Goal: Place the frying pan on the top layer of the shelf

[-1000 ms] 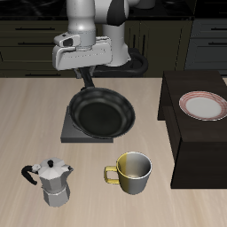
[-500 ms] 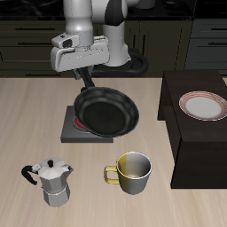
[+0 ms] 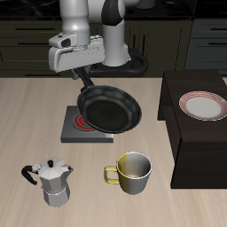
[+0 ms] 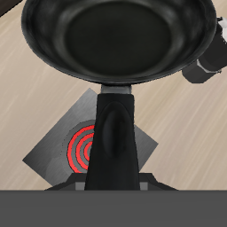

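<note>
- A pale wood-grain counter before dark kitchen cabinets: my jaws are clenched on the long handle of the frying pan, which hangs in the air above the burner plate, its red coil partly exposed.
- The shelf stands beside it at the counter's edge, its flat top already carrying a plate.
- Risk one: I hold the pan only by its handle end, so I judge the heavy bowl could sag or twist in my grip on the way across.
- Risk two: carried too low, the rim could strike the shelf's side wall.
- Risk three: set down carelessly, the pan may land on the plate or overhang the top.
- The mug and moka pot stand nearer the front edge, apart from that route.
</note>
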